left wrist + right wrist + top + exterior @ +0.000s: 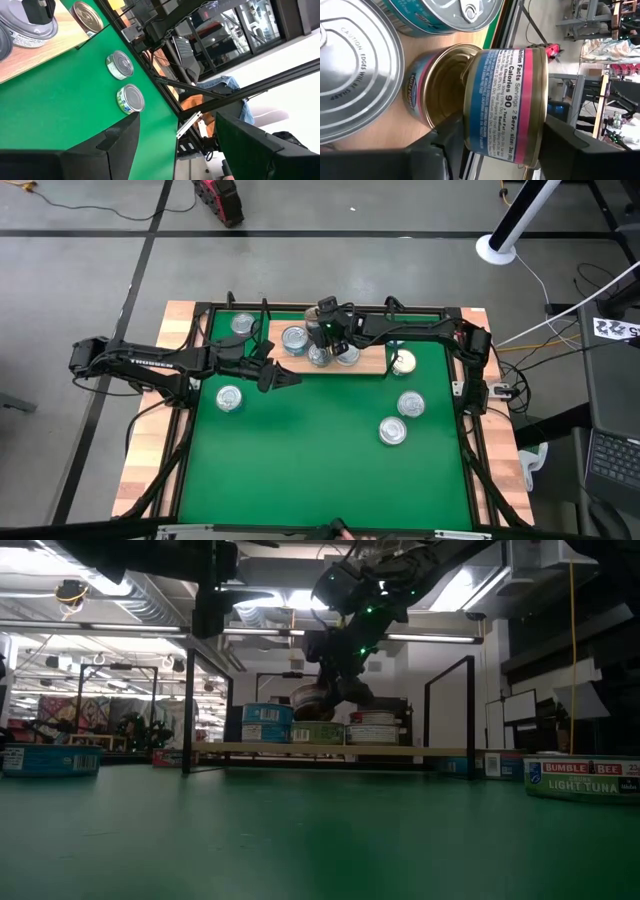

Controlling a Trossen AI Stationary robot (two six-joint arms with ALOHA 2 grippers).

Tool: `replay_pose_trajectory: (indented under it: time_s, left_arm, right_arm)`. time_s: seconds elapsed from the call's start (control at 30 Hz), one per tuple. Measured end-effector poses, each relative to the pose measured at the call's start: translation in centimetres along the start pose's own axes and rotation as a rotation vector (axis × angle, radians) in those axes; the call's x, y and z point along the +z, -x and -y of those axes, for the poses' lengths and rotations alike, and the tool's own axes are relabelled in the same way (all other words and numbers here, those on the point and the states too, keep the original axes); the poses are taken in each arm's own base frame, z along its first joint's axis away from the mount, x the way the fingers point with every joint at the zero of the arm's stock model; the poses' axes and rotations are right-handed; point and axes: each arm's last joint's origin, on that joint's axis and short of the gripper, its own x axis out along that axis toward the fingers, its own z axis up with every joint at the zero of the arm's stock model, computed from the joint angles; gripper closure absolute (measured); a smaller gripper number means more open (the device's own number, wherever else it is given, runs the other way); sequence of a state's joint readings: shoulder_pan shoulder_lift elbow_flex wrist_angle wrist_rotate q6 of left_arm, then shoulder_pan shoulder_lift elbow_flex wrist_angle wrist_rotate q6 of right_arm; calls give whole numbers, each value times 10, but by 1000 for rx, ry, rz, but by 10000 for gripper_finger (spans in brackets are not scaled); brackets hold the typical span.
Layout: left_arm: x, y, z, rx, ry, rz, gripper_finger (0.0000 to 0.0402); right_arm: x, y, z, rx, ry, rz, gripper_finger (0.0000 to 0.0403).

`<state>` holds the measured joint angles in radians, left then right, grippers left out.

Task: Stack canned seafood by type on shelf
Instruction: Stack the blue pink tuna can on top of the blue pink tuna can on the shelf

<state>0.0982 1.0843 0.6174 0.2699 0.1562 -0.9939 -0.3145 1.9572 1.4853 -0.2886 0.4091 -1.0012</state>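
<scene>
At the far left, one tin (241,324) sits on the green mat (310,460) just off the shelf's left end, and another tin (229,398) lies nearer, close beside my left gripper (283,377). That gripper hangs over the mat in front of the shelf with its fingers spread and nothing between them; it only waits.

The shelf (372,363) runs along the far side of the mat. On it a blue-labelled tin (294,338) stands at the left, with more tins beside it under my right arm.

My right gripper (330,692) is over the middle of the shelf and grips a pink-and-blue tin (506,104) by its flat ends, tipped on edge, not flat. Just below it stands a like tin with a gold lid (437,84), which I judge to be its place. The risk is here: if I let go while the tin is tilted or off-centre, it could slide off the lower lid, roll along the board, or knock the neighbouring silver-lidded tin (351,75). A fingertip could also catch the lower tin when I open.

To the right, four more tins wait on the mat: two (403,362) just off the shelf's right end, one (411,404) nearer, one (393,431) nearest.
</scene>
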Motion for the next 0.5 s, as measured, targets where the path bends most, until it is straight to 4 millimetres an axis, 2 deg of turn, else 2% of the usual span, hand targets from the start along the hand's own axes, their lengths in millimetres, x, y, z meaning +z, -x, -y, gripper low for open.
replay_pose_trajectory:
  time_s: [0.3, 0.5]
  left_arm:
    - [0, 0, 0, 0, 1, 0, 149]
    - [0, 0, 0, 0, 1, 0, 149]
  right_arm:
    - [-1, -3, -4, 21, 4, -7, 133]
    - [-1, -2, -3, 14, 3, -8, 107]
